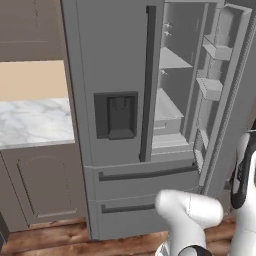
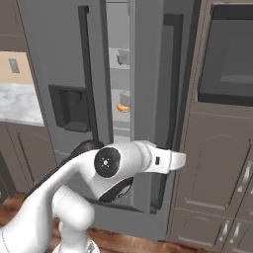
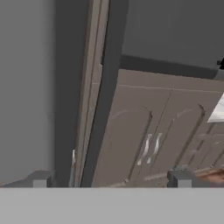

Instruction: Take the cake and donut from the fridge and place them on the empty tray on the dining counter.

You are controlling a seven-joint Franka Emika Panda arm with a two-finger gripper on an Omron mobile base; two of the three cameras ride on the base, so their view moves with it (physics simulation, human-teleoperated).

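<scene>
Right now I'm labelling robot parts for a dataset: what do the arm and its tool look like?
The arm is glossy white with rounded, tube-like links and dark joints; one joint shows a round dark cap with a small pale mark. In the hand view the tool ends in two small blocky grey tips, set far apart. No cables show.

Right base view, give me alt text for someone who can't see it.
A grey fridge stands with its right door swung open, an orange-tan donut on a shelf inside. The robot's white arm crosses the foreground, brown cabinets at right.
</scene>
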